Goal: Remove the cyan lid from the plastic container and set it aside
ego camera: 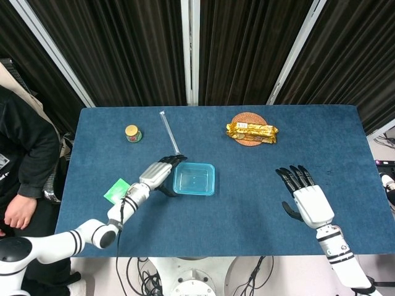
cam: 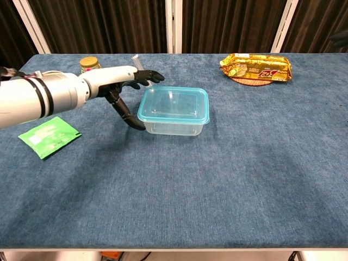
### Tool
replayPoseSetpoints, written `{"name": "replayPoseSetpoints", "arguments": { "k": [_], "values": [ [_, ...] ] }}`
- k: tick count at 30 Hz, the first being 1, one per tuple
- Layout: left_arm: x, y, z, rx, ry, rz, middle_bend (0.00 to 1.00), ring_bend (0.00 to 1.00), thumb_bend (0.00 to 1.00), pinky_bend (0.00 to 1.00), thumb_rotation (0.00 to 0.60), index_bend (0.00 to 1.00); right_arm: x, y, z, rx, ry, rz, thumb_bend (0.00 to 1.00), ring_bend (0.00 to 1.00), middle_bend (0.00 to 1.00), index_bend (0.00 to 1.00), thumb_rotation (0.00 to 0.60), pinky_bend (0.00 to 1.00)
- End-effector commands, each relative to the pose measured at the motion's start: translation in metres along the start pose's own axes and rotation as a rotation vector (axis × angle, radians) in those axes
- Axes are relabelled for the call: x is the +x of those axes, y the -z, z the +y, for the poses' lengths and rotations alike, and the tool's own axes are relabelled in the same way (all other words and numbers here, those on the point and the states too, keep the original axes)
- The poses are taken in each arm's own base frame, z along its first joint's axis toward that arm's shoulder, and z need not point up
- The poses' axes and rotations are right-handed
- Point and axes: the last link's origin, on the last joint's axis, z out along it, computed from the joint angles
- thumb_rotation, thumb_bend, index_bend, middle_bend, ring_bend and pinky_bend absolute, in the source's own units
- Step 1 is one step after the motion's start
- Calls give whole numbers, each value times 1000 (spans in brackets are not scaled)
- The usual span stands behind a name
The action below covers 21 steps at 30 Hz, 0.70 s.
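Centrally on the blue, felt-like table [cam: 228,179] sat the plastic container [cam: 174,124], a clear rectangular tub with rounded corners, and the cyan lid [cam: 173,105] was seated on its rim, translucent enough to show the tub's interior. The left hand [cam: 122,81], white-shelled with dark fingers, reached in from the container's left side with its fingers spread and holding nothing; the upper fingertips [cam: 156,76] hovered near the lid's back left corner, while the thumb angled down beside the tub's left wall, and whether it touched the plastic could not be told. In the head view the right hand [ego camera: 307,198] hovered palm-down and well apart to the right of the container [ego camera: 194,179], its dark fingers fanned out over the cloth and empty.

Behind the container a thin clear tube [ego camera: 169,132] lay at a slant. A small round jar [cam: 89,63] with a tan cap stood at the back left, partly hidden by the left arm. A flat green sachet [cam: 49,136] rested near the left edge. At the back right a glossy gold snack packet [cam: 258,66] lay across a round reddish-brown coaster [ego camera: 248,127].
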Motion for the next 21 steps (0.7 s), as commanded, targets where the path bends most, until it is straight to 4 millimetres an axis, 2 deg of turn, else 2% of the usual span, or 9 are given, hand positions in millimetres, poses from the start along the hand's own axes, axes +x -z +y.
{"name": "replayPoseSetpoints", "arguments": {
  "k": [1, 6, 12, 15, 21],
  "values": [
    [-4, -7, 4, -11, 29, -6, 0, 0, 0, 87, 600, 0, -2, -2, -1, 5, -3, -7, 272, 0, 99, 0, 600, 0],
    [-7, -15, 8, -24, 28, -6, 0, 0, 0, 100, 600, 0, -10, -10, -9, 41, -9, -34, 273, 0, 100, 0, 600, 0],
    [-13, -19, 8, -31, 33, -16, 0, 4, 0, 102, 600, 35, -30, -35, -30, 117, -61, -42, 274, 0, 99, 0, 600, 0],
    [-14, -22, 8, -38, 53, 15, 40, 56, 0, 139, 600, 113, -43, -53, -45, 165, -78, -49, 273, 0, 98, 0, 600, 0],
    [-17, -27, 7, -40, 78, 33, 233, 218, 0, 223, 600, 337, -62, -85, -72, 235, -86, -44, 274, 0, 50, 0, 600, 0]
  ]
}}
